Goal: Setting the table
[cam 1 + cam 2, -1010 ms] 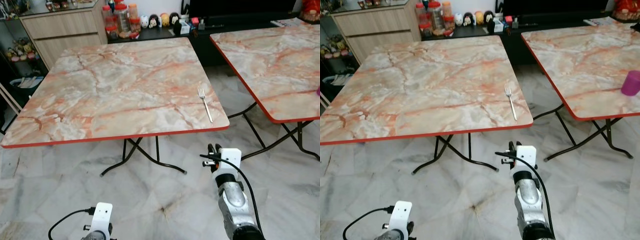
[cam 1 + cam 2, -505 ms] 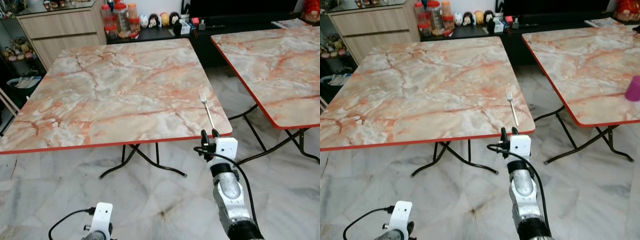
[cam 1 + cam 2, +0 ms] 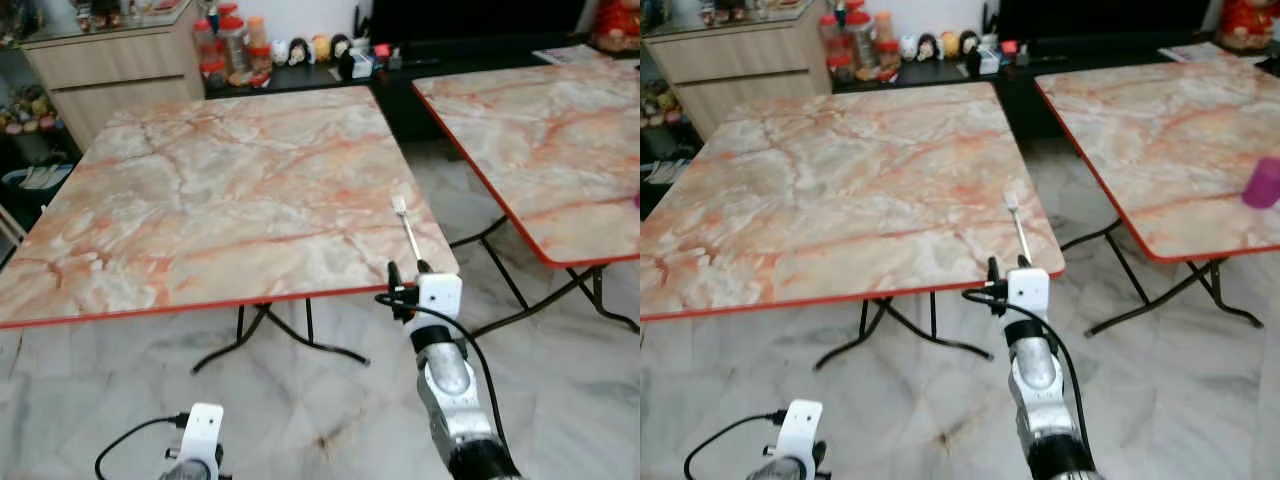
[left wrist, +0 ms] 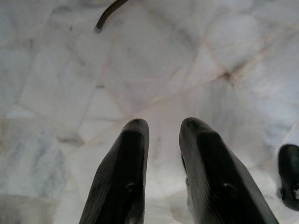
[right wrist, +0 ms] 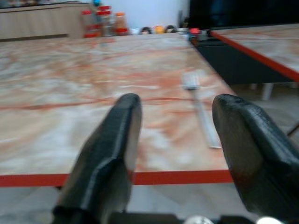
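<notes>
A silver fork (image 3: pixel 407 225) lies on the marble table (image 3: pixel 220 190) near its front right corner, handle toward me. My right gripper (image 3: pixel 406 272) is raised to the table's red front edge, just short of the fork's handle. It is open with nothing between its fingers. Along its fingers (image 5: pixel 117 140) the right wrist view has the fork (image 5: pixel 200 109) lying ahead on the tabletop, slightly toward one finger. My left gripper (image 4: pixel 163 128) hangs low over the marble floor (image 4: pixel 93 70), its fingers a little apart and holding nothing.
A second marble table (image 3: pixel 540 130) stands to the right, with a gap of floor between the two. A pink cup (image 3: pixel 1262 183) sits on it. Black folding legs (image 3: pixel 265 325) are under the near table. A wooden cabinet (image 3: pixel 110 60) and jars (image 3: pixel 225 45) line the back wall.
My right gripper has risen from below the tabletop and moved forward to the table's front edge by the fork handle. The camera has shifted slightly. The fork has not moved.
</notes>
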`<state>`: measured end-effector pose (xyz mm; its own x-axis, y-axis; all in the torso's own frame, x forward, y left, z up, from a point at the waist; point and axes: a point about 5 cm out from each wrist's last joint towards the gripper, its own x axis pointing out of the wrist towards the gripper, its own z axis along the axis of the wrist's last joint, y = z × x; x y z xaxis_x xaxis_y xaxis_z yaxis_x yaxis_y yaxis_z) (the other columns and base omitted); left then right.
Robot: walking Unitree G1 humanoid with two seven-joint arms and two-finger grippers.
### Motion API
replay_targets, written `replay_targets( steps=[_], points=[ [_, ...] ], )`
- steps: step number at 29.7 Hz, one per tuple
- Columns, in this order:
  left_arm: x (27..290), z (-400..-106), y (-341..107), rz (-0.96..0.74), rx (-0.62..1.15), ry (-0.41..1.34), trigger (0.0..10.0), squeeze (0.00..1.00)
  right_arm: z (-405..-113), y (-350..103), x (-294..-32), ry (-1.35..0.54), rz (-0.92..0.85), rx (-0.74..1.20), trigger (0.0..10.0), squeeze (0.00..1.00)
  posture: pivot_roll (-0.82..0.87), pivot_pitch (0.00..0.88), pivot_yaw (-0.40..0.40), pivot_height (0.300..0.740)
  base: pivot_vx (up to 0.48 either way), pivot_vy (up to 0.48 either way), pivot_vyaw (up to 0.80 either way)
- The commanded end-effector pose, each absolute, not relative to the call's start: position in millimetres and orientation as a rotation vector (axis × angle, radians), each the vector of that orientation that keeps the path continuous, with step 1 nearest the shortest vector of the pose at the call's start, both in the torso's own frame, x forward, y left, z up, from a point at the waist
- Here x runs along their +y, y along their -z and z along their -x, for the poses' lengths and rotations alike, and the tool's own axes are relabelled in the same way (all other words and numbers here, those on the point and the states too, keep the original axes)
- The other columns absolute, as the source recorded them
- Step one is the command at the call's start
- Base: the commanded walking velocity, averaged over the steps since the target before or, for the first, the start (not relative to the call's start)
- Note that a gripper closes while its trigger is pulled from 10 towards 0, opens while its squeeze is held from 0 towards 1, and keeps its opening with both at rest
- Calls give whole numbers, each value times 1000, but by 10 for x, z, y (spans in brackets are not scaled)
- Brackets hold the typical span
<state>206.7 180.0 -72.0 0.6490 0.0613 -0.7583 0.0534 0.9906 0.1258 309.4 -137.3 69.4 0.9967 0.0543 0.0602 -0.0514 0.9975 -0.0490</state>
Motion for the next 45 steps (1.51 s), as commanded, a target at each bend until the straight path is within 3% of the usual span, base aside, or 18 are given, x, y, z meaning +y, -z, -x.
replay_targets(
  steps=[1,45],
  points=[
    [1833,-2027,739,-145,877,-15,10000,0,-3119,-731,-1369,-43,40,-69,10000,0,-60,0,49,740,0,0,0],
    [1843,-2019,742,-145,881,-24,10000,0,-3151,-733,-1332,-47,37,-44,10000,0,-58,0,48,740,268,0,0]
  ],
)
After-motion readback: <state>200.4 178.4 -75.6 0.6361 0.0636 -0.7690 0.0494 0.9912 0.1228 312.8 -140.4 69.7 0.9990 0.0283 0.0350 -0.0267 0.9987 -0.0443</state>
